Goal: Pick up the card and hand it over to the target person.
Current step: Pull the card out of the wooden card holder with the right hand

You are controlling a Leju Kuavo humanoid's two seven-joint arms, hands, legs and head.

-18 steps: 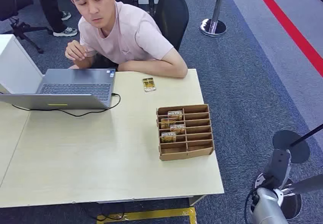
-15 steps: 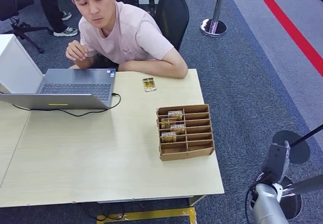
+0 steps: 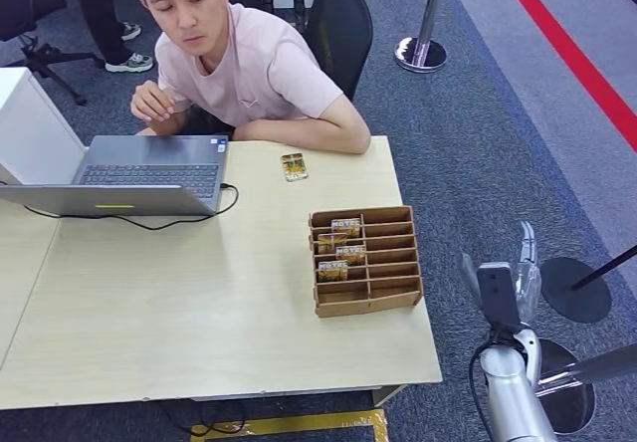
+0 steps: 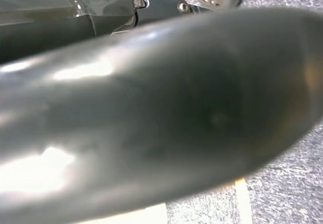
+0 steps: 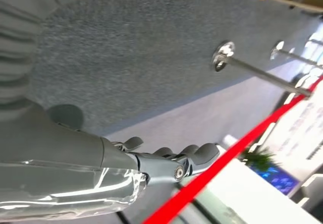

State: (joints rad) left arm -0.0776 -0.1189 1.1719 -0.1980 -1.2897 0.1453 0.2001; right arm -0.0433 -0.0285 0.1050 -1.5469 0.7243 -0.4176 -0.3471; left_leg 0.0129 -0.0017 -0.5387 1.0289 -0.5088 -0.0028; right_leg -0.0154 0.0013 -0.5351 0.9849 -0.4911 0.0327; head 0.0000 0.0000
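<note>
A small gold card [image 3: 294,166] lies flat on the table's far side, just in front of the seated person [image 3: 248,64] in a pink shirt, whose forearm rests on the table edge. A brown cardboard slotted tray [image 3: 394,263] near the table's right edge holds several more gold cards [image 3: 344,227] in its left column. My right hand [image 3: 525,268] is raised off the table's right side, below and to the right of the tray, fingers pointing up. In the right wrist view the hand [image 5: 163,158] holds nothing and its fingers are stretched out.
An open laptop [image 3: 142,173] with a black cable stands on the table's far left, beside a white box [image 3: 30,133]. A black chair [image 3: 341,19] is behind the person. A stanchion base [image 3: 421,54] and a dark round base [image 3: 574,288] stand on the carpet to the right.
My right arm has lifted and turned, bringing the hand and its fingers into the head view at the lower right. The cards and tray have not moved.
</note>
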